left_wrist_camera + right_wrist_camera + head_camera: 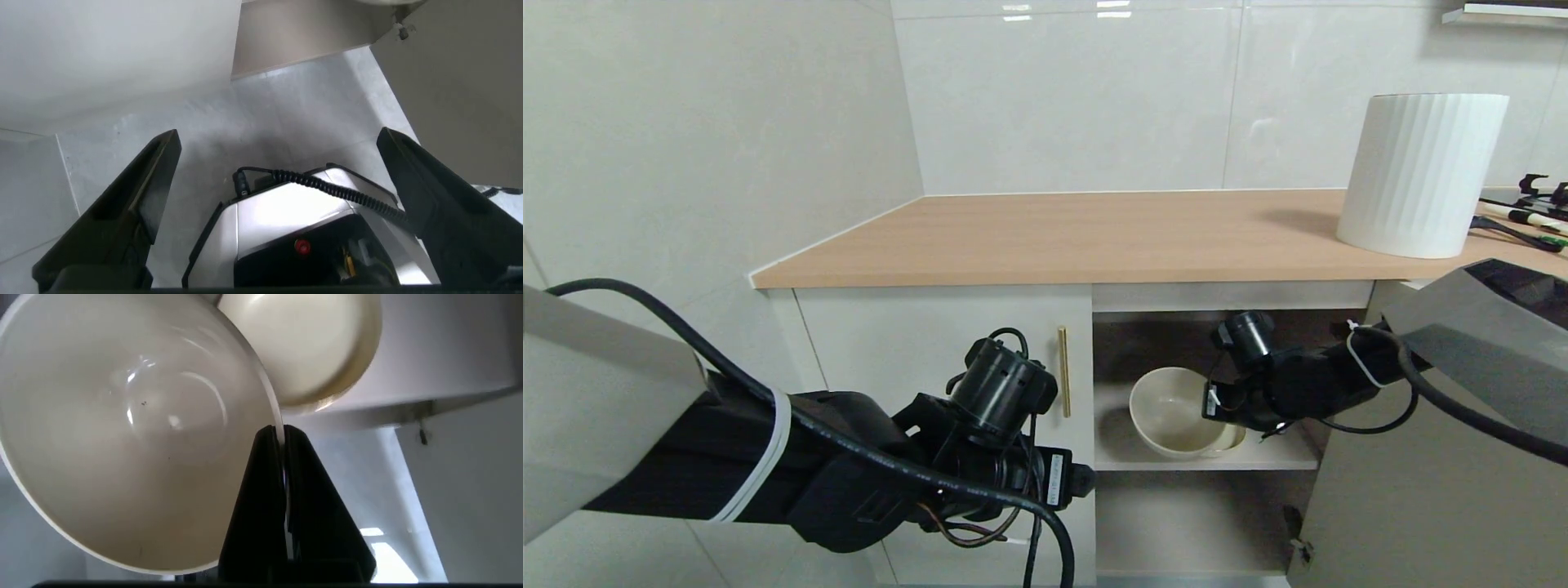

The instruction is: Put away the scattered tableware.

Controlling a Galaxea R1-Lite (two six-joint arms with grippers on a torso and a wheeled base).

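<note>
Two arms work at a low cabinet (pixel 1225 298). On the left, the left gripper (pixel 278 155) hangs in front of the closed door (pixel 931 343), near its brass handle (pixel 1063 371), jaws spread wide with nothing between them. Right of the handle the cabinet stands open, and over its upper shelf (pixel 1119 459) the bowl (pixel 1168 408) is held tilted, mouth facing out. Its lower edge is at or close to the shelf, but I cannot tell whether it rests there. The right gripper (pixel 282 445) is pinched on the bowl's rim from the right side. Just behind and under the bowl lies a second dish (pixel 310 343), already on the shelf. Farther right, on the counter (pixel 1054 237), stands a white ribbed tub (pixel 1421 171). The step in hand looks like setting the bowl down in the cabinet. The next move likely calls for levelling the bowl and lowering it onto or beside the dish. The gripper should let go only once the bowl sits steady, since a tilted bowl could roll.
</note>
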